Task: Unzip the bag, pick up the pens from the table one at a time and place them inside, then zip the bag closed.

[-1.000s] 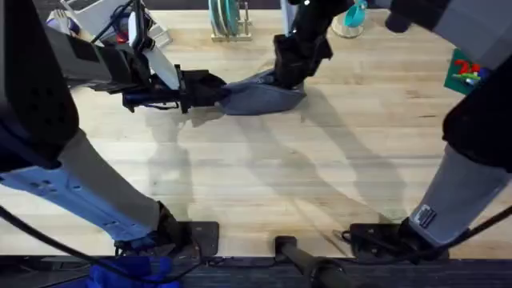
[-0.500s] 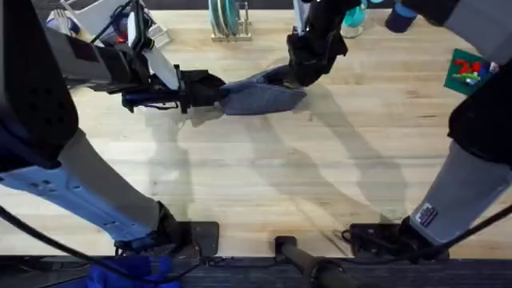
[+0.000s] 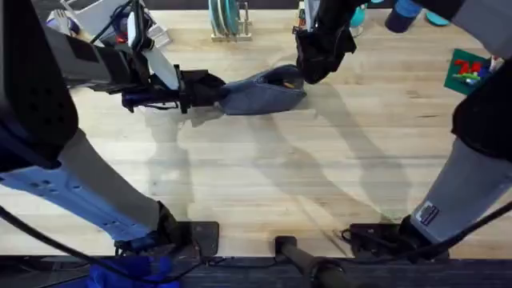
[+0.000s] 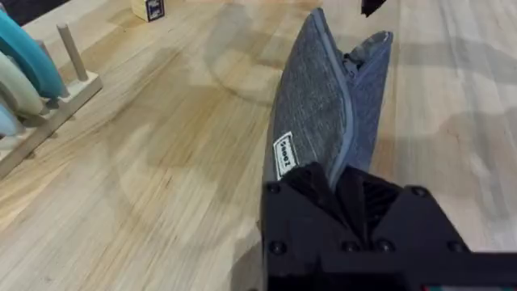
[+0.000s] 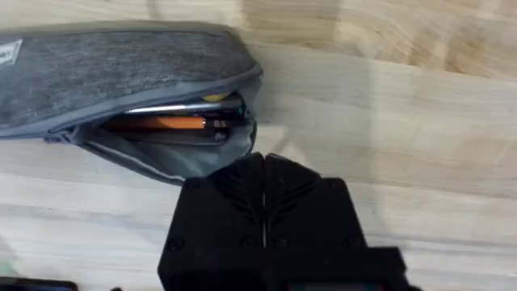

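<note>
Pens (image 5: pixel 174 121) in bag (image 3: pixel 260 92), left end effector (image 3: pixel 210 90) clamping its 9 o'clock end, right end effector (image 3: pixel 314 70) clenched empty; zip next.

Setting: robot lab bench. Evidence: large light plank table (image 3: pixel 264 176); two arm bases bolted at its near edge; loose cables; wooden peg rack (image 3: pixel 230 24) holding teal and white plates; scattered props, green card (image 3: pixel 468 72).

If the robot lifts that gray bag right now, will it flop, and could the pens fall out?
Probably floppy: the bag is soft fabric and its open mouth sags. The left gripper pinches just one end, so the far end would likely droop. The orange pen lies near the unzipped opening, so tilting that end down might let it slide out.
</note>
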Controlling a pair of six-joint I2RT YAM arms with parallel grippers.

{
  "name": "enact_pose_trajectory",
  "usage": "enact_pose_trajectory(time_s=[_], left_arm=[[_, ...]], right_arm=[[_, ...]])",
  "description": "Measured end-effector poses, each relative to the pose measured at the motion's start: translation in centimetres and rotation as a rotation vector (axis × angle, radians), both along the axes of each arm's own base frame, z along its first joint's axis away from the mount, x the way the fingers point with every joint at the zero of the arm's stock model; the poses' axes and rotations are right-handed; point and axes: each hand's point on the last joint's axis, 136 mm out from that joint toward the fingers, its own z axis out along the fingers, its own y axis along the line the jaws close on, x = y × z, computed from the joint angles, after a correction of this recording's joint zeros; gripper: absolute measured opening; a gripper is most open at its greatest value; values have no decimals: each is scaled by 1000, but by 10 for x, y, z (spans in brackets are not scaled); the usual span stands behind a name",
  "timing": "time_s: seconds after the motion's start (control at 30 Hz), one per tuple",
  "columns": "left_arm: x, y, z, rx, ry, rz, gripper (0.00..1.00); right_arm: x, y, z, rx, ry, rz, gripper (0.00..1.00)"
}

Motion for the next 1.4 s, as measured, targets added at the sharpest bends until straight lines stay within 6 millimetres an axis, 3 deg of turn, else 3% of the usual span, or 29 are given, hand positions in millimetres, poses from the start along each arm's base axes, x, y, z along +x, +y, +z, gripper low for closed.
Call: enact_pose_trajectory(time_s=[1.23, 1.27, 1.4], left_arm=[[0, 0, 0, 0, 0, 0, 42], [0, 0, 0, 0, 0, 0, 41], [0, 0, 0, 0, 0, 0, 41]], right_arm=[[0, 0, 0, -1, 0, 0, 36], [0, 0, 0, 0, 0, -1, 128], [0, 0, 0, -1, 0, 0, 709]])
